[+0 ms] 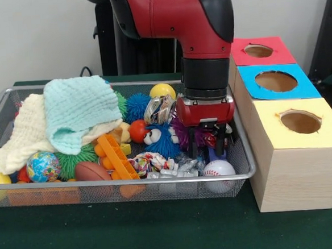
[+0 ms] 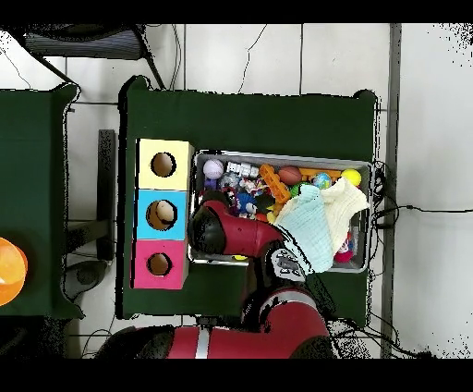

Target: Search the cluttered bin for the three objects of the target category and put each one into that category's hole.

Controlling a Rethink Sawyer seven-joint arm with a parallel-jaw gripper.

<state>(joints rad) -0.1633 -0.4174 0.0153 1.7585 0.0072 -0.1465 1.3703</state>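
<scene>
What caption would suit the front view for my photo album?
A red robot arm lowers its pincer into a wire bin of toys and cloths, beside a wooden box with three holes.

A dark green cloth-covered table [image 1: 105, 237] stands before a plain off-white wall [image 1: 29, 37]. Seen from overhead, a pale tiled floor [image 2: 425, 139] surrounds it, crossed by thin black cables [image 2: 420, 209].

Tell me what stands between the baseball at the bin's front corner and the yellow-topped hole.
Only the bin's mesh wall separates the baseball from the wooden box beside it. The yellow-topped hole sits higher, open and uncovered. The gripper hangs just above and behind the ball.
</scene>
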